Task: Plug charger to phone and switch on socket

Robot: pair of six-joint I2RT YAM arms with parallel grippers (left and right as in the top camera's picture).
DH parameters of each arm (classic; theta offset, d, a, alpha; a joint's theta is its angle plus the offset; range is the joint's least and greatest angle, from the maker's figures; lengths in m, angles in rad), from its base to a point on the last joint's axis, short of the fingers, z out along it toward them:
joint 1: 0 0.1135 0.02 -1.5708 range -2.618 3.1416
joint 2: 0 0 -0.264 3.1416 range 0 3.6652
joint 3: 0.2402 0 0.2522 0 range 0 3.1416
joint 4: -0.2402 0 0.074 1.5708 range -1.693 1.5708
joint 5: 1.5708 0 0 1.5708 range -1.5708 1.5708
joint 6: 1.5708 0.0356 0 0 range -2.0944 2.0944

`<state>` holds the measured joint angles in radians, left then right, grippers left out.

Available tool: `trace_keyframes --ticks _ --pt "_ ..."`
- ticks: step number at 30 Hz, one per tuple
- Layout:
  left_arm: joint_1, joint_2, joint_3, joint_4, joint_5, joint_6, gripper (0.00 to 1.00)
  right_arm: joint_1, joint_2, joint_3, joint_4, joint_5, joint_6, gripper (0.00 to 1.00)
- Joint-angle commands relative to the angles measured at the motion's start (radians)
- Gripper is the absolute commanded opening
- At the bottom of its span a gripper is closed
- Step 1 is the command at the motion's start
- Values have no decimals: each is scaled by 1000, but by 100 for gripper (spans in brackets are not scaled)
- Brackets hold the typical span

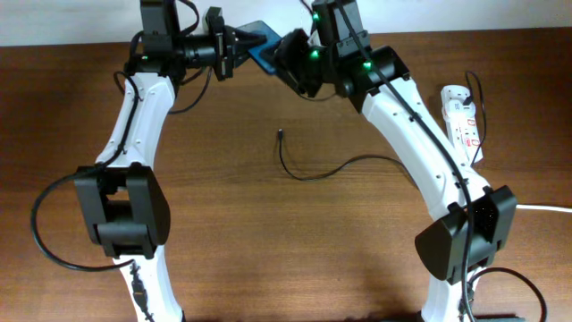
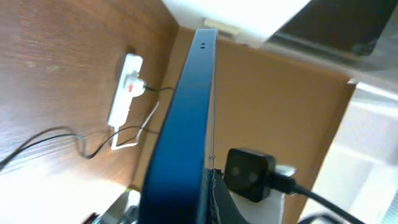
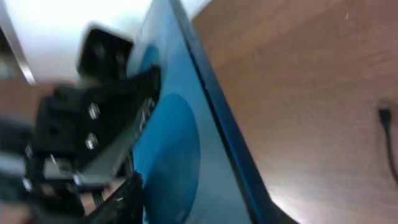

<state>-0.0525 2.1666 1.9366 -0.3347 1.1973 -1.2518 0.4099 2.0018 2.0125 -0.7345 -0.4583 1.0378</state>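
Observation:
The phone (image 1: 259, 42), blue with a dark frame, is held in the air at the back of the table between both grippers. My left gripper (image 1: 234, 45) is shut on its left end. In the left wrist view the phone (image 2: 183, 124) runs edge-on up from the jaws. My right gripper (image 1: 288, 55) is right against its other end, and the blue screen (image 3: 180, 143) covers the middle of the right wrist view. The charger, a thin black cable (image 1: 308, 173), lies on the table with its plug tip (image 1: 280, 135) free; the tip also shows in the right wrist view (image 3: 384, 115). The white socket (image 1: 462, 114) lies at the right.
The socket (image 2: 126, 92) with a thick white cord and thin cables beside it also shows in the left wrist view. A white cord (image 1: 545, 207) leaves at the right edge. The wooden table (image 1: 268, 241) ends at a white wall at the back.

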Motion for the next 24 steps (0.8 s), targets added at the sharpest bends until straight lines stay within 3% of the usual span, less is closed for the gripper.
trace_keyframes --ticks 1,7,12,19,21,22,24 --pt "69 -20 16 -69 -68 443 0 -59 8 -19 -144 97 -486 44" --pt "139 -20 13 -229 -37 611 0 -99 8 -19 -256 124 -623 54" --pt "141 -20 9 -276 90 618 0 -88 57 -20 -311 164 -668 53" --pt "166 -17 -23 -318 79 663 0 -24 197 -20 -290 128 -780 53" --pt "180 -16 -25 -325 79 663 0 -22 209 -20 -270 66 -801 53" --pt "185 -16 -25 -326 79 663 0 -41 210 -20 -259 -91 -907 53" --pt "197 -16 -25 -329 87 663 0 -117 206 -17 -259 -300 -974 53"
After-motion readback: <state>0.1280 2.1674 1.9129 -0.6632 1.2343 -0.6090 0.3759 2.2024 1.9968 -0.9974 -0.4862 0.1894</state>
